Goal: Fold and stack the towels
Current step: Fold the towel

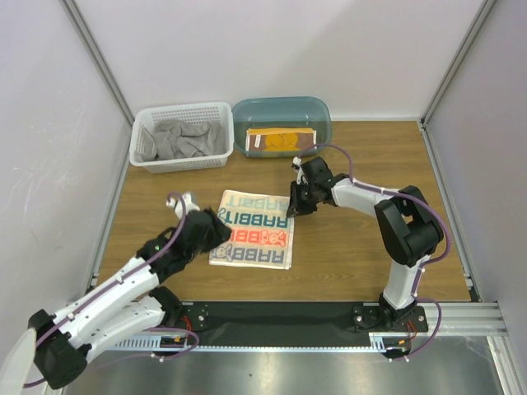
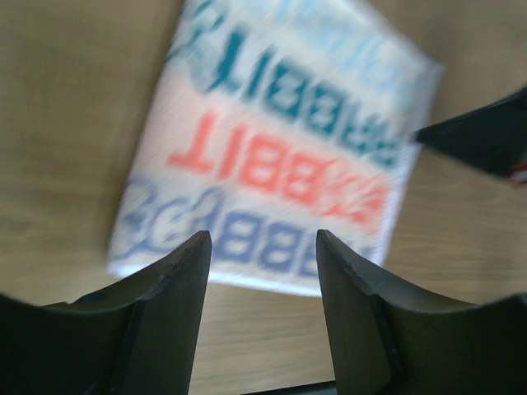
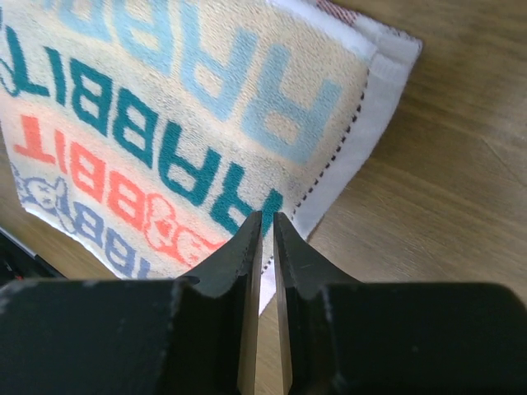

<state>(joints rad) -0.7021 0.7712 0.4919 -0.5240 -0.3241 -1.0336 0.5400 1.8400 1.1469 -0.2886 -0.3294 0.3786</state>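
Note:
The white towel (image 1: pixel 251 229) with RABBIT lettering lies folded flat on the wooden table. My left gripper (image 1: pixel 217 234) hovers at its left near edge, open, with nothing between the fingers (image 2: pixel 185 280). The left wrist view shows the towel (image 2: pixel 280 140) blurred beyond the tips. My right gripper (image 1: pixel 295 206) is over the towel's right edge (image 3: pixel 362 123), its jaws a thin slit apart and holding nothing (image 3: pixel 267 218). The grey towel (image 1: pixel 181 138) lies crumpled in the white basket. The brown towel (image 1: pixel 282 141) with orange lettering lies in the teal tub.
The white lattice basket (image 1: pixel 183 109) stands at the back left and the teal oval tub (image 1: pixel 280 103) beside it at the back centre. White walls close in the table on three sides. Bare wood (image 1: pixel 362 247) shows to the right of the towel.

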